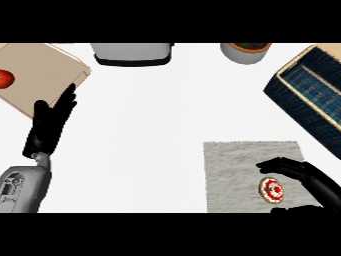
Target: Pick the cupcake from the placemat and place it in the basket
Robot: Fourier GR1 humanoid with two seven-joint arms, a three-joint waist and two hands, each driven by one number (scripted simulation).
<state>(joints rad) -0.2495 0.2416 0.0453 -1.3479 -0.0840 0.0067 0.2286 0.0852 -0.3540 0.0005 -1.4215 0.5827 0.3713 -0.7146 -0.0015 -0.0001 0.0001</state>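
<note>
The cupcake [272, 190], tan with red and white icing, sits on the grey placemat [236, 170] at the lower right. My right hand [312, 181] arches over it from the right, fingers curved above it and thumb below it, still apart from it. The dark blue woven basket [295, 86] stands at the right edge, beyond the placemat. My left hand [49, 125] rests open at the left, fingers pointing up, holding nothing.
A wooden cutting board [36, 75] with a red tomato [1, 78] lies at the back left, just past my left fingertips. A grey appliance [132, 52] and a potted plant [244, 51] stand along the back edge.
</note>
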